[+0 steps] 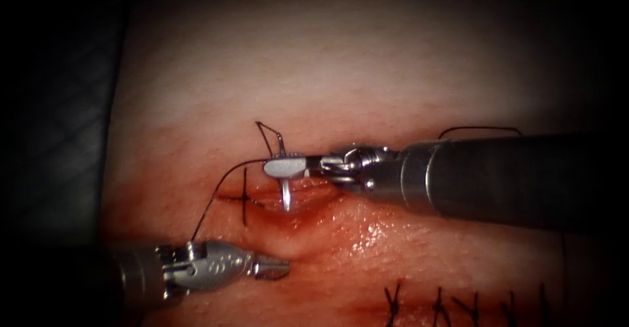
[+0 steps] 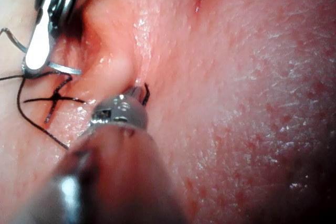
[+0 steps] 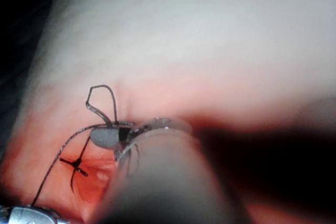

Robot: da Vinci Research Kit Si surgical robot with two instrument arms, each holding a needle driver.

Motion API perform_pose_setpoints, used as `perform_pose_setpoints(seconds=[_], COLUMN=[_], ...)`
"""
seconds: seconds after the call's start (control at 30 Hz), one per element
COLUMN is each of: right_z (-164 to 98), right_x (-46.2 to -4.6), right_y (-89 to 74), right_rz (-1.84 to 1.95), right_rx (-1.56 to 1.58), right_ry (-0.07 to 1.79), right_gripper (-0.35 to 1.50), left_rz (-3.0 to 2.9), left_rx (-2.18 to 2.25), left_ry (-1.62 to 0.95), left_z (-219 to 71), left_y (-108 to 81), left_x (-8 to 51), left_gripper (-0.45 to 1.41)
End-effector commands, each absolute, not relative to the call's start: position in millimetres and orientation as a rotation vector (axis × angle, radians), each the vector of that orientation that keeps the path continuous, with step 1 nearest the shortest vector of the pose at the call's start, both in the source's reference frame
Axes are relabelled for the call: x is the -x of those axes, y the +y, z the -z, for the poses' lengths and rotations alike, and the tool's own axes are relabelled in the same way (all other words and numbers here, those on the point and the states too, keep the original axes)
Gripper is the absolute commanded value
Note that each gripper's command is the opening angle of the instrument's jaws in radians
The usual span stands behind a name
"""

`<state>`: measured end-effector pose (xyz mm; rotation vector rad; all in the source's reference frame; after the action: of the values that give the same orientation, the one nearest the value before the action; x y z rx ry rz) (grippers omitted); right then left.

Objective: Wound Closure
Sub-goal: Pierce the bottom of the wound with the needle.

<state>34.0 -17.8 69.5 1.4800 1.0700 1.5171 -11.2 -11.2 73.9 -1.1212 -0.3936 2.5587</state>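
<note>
On the bench the tissue (image 1: 367,71) lay wide under me, pale above and wet with red fluid (image 1: 367,235) around the cut (image 1: 308,202), which ran across the middle of the endoscope view. Lower down, toward the right, a row of finished stitches (image 1: 458,304) stood in dark thread, and one more stitch (image 1: 244,199) crossed the cut at its left end.

My right tool (image 1: 283,167) came in from the right, just above the cut. Its jaws were closed on the needle (image 1: 285,192) near the middle of its curve — one end pointed down over the open cut, with the tip at the tissue, but I could not tell if it had entered. The other end rose above the jaws, where the thread (image 1: 216,199) made a small loop.

My left tool (image 1: 278,268) lay below the cut, at the left, with its tip pressed against the lower edge of the wound. Its jaws looked closed, and in the left wrist view the tip (image 2: 134,94) touched the raised tissue — whether it pinched the edge I could not tell. The thread ran from the needle in a long curve down to the wrist of this tool.
</note>
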Motion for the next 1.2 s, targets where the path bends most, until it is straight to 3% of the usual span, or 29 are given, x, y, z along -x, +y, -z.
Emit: perform_pose_setpoints(seconds=[0.03,0.63,1.2], right_z=[-69.4,-67.9,-66.7], right_x=[-34.7,-34.7,-35.5], right_y=[-18.2,-19.3,-23.2], right_rz=[-1.516,-1.567,-1.756], right_rx=[-1.493,-1.467,-1.796], right_ry=[1.07,1.027,0.68], right_gripper=[-0.35,-0.35,-0.35], left_rz=[-2.558,-2.556,-2.553], left_rx=[1.123,1.122,1.121], left_ry=[-0.395,-0.4,-0.401], left_z=[-74.5,-74.0,-74.0], left_y=[-11.3,-11.1,-10.8], left_x=[11.7,11.6,11.8], left_gripper=[-0.45,-0.45,-0.45])
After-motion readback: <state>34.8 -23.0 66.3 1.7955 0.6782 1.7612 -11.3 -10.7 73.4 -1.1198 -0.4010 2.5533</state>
